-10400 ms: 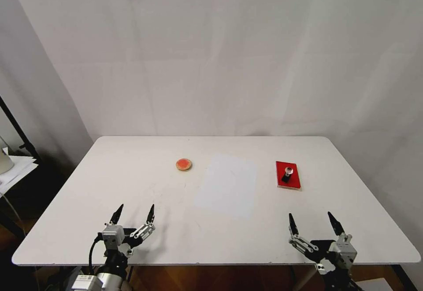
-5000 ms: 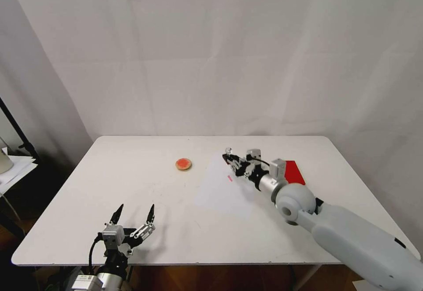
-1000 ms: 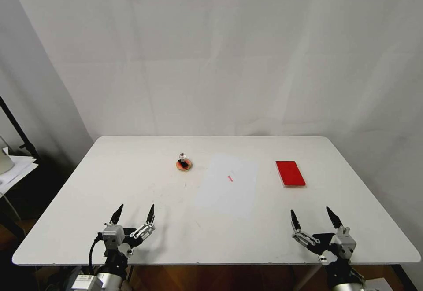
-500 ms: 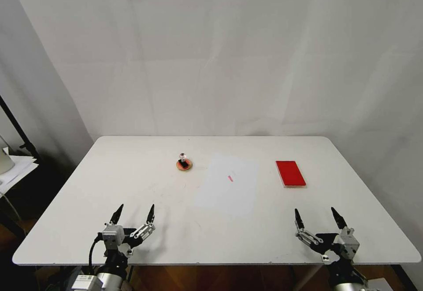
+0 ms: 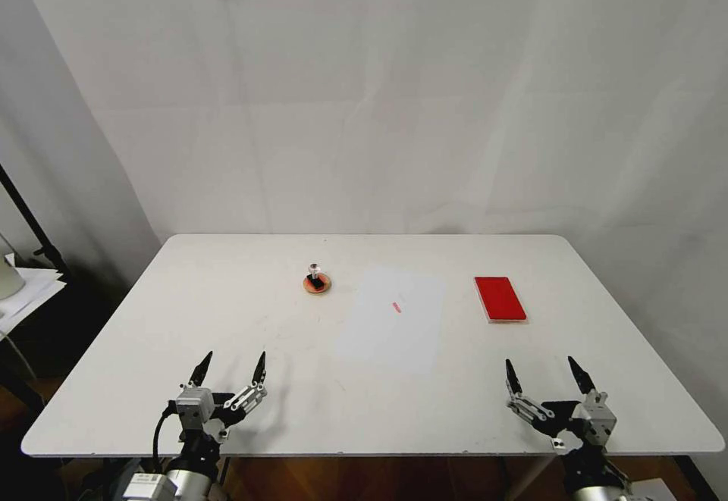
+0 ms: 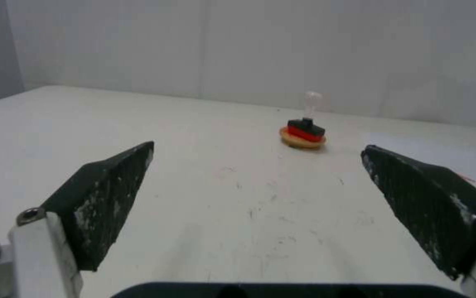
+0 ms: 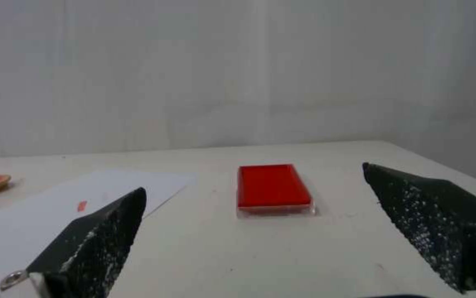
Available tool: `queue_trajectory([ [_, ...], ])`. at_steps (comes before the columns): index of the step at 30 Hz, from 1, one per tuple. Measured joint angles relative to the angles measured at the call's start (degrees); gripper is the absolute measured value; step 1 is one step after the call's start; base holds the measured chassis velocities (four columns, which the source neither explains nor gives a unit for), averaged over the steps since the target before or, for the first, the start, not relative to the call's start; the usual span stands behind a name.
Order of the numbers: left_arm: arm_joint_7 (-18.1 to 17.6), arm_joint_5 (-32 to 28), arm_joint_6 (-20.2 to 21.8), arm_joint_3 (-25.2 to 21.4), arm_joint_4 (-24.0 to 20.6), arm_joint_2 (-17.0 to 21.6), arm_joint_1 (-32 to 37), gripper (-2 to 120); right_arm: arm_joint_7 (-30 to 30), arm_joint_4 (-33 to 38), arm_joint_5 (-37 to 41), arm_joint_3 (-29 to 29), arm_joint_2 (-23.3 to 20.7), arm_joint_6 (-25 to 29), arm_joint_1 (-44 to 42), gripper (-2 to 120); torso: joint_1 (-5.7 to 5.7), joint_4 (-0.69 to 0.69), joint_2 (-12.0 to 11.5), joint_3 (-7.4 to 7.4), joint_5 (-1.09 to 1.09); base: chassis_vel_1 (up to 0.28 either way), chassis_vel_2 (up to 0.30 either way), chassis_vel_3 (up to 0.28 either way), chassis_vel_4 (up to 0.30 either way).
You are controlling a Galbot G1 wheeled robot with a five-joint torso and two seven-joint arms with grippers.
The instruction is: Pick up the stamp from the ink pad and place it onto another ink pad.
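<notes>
Toward the table's (image 5: pixel 227 425) far edge, left of centre, the stamp (image 5: pixel 313 273) stands upright on the round pad (image 5: pixel 317 284); the red pad (image 5: pixel 500 299) lies bare. Near the front edge, left gripper (image 5: pixel 230 367) and right gripper (image 5: pixel 544 376) hang empty, jaws spread. Placement looks finished; nothing further seems needed.

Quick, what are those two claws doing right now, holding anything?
Left gripper: open, holding nothing, near the table's front edge.
Right gripper: open, holding nothing, near the table's front edge.

stamp (image 5: pixel 313 274) moved onto round pad (image 5: pixel 317 284), right claw (image 5: pixel 547 378) withdrawn
</notes>
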Motion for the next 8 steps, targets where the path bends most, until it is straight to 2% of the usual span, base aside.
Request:
queue_trajectory([
  [8, 0.0, 0.0, 0.0, 0.0, 0.0, 0.0, 0.0, 100, 0.02, 0.02, 0.03, -0.03, -0.02, -0.03, 0.03, 100, 0.0, 0.0, 0.0, 0.0, 0.0, 0.0, 0.0, 0.0, 0.0],
])
